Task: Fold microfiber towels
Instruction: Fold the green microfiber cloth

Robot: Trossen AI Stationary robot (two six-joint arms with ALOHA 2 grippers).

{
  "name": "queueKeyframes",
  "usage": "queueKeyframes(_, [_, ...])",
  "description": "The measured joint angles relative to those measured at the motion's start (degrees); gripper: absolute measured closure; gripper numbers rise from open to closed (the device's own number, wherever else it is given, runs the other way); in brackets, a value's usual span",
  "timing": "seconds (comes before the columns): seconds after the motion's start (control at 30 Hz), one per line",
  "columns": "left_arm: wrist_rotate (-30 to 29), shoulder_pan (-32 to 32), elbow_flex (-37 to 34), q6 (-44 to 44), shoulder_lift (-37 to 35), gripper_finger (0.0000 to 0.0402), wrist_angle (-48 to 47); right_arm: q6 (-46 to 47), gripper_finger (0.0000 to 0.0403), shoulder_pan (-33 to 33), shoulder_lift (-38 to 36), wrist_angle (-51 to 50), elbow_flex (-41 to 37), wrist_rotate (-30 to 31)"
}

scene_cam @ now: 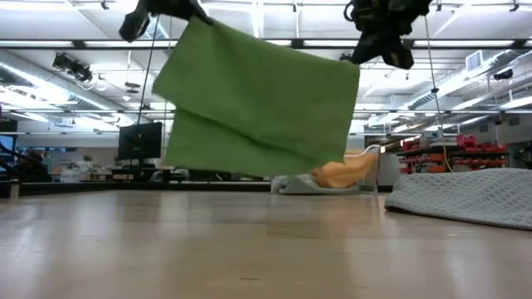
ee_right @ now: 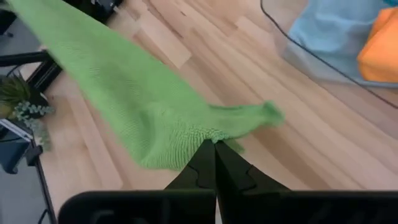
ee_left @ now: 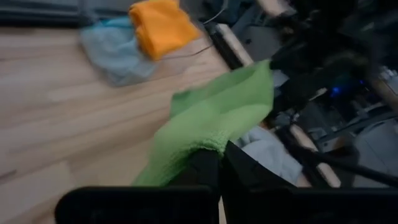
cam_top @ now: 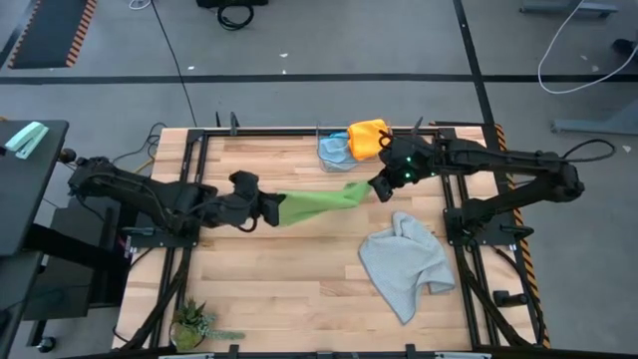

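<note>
The left gripper [cam_top: 271, 208] and the right gripper [cam_top: 380, 187] are each clamped on a corner of the green towel [cam_top: 319, 202], stretched between them above the table [cam_top: 279, 289]. Only the low view shows it hanging clear of the wood. The yellow-orange towel [cam_top: 367, 137] seems to overlap the blue towel [cam_top: 334, 150]; the grey towel [cam_top: 407, 261] lies crumpled nearby.

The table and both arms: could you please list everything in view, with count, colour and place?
Soft green microfibre towel: one, bright green, held stretched in the air between both grippers, above mid-table.
Crumpled grey microfibre towel: one, light grey, on the table's right side.
Folded orange towel: one, yellow-orange, far edge, on the blue towel.
Light blue towel: one, far edge.
Small potted plant: one, green, near-left corner.
Wooden table: one, light wood.
Left gripper: shut on the green towel.
Right gripper: shut on its other end.
</note>
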Motion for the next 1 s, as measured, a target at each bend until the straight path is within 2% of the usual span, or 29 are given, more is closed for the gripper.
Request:
queueKeyframes(0.13, [-2.5,-2.81,-1.05,-4.83,0.36,0.0394,-2.0,1.05,0.0403,2.13,-1.37,-4.97,0.24,0.45])
queueKeyframes(0.33, [-5.22,-8.37,-1.91,-14.01,2.38,0.0397,-7.68,6.0,0.0403,9.94,-1.92,-11.55,0.22,5.42])
queueKeyframes(0.53, [-5.25,-12.33,-1.88,-15.68,7.11,0.0397,0.08,10.5,0.0403,17.48,0.74,-11.3,0.22,5.61])
queueKeyframes(0.67, [-6.72,-14.23,2.47,-13.34,11.04,0.0397,2.39,12.0,0.0403,21.21,1.97,-7.66,0.17,4.27])
queueKeyframes(0.73, [-8.96,-15.23,6.76,-12.08,12.99,0.0397,-0.39,12.55,0.0403,22.47,1.95,-5.39,0.26,3.54])
queueKeyframes(0.87, [-10.41,-16.62,16.22,-12.92,15.98,0.0397,-14.57,13.04,0.0403,23.78,1.95,-5.89,2.96,3.44])
queueKeyframes(1.0, [-10.26,-17.11,19.69,-22.92,18.45,0.0397,-28.45,11.99,0.0403,24.5,1.95,-7.77,5.23,3.22])
